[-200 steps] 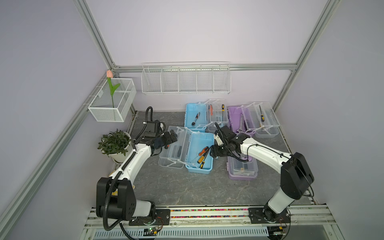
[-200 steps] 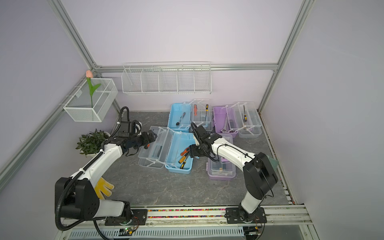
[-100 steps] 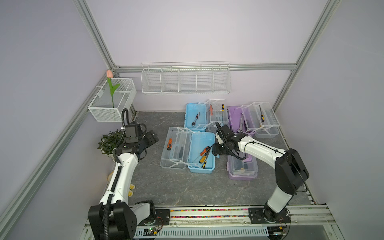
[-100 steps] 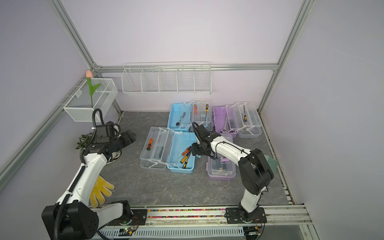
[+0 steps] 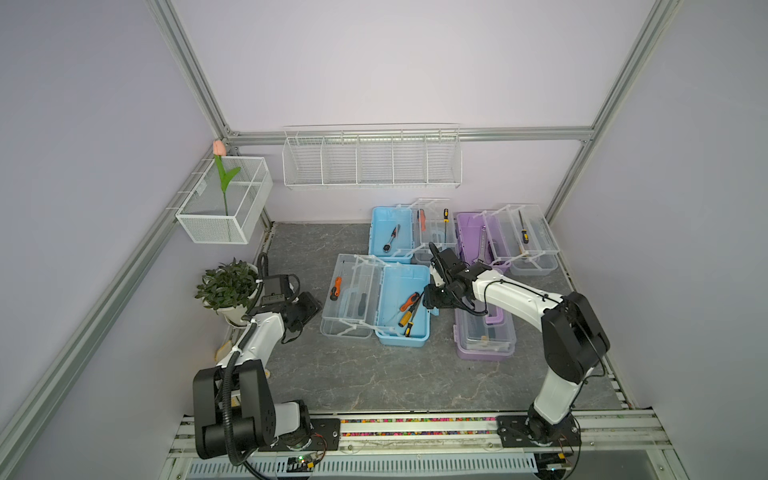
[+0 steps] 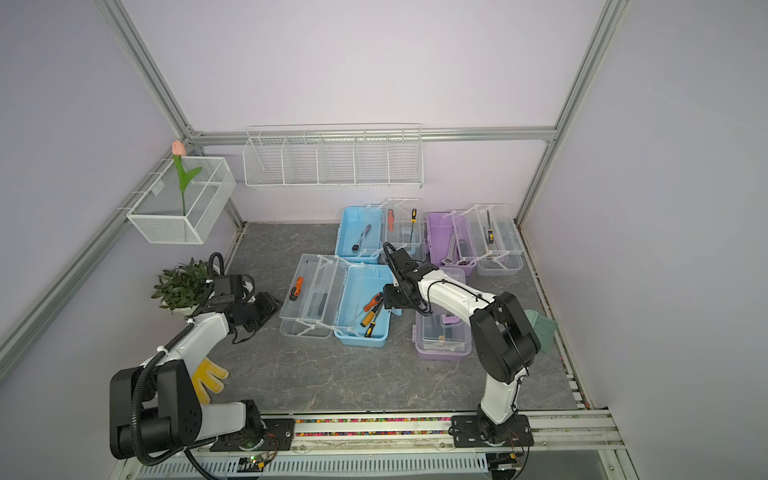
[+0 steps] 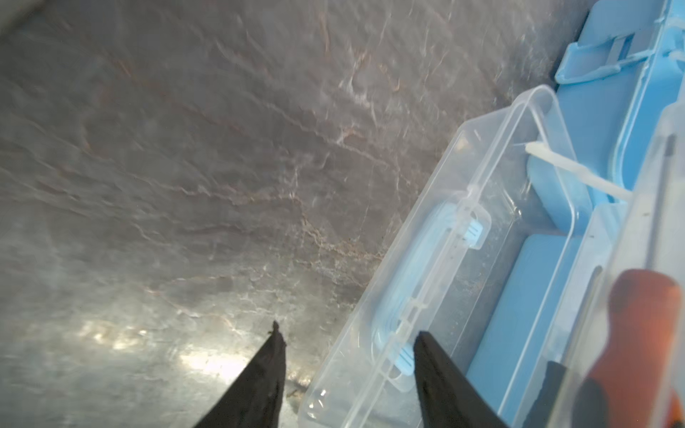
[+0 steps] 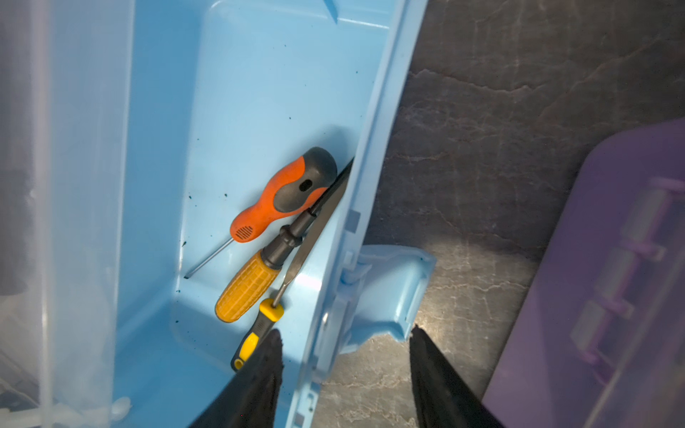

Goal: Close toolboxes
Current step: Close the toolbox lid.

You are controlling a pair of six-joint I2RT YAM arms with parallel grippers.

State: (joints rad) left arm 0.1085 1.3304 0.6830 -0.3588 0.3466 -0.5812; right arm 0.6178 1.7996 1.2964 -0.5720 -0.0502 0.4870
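Fingers (image 8: 255, 385) of the right gripper (image 8: 345, 329) are held parted astride the blue toolbox (image 8: 241, 111) wall, likely to brace it; the left gripper's (image 7: 347, 329) are parted beside its clear lid (image 7: 463, 259).

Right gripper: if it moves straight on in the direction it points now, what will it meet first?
Probably the latch on the wall of the near blue toolbox: it sits just ahead, between the open jaws of the right gripper. Depth is unclear.
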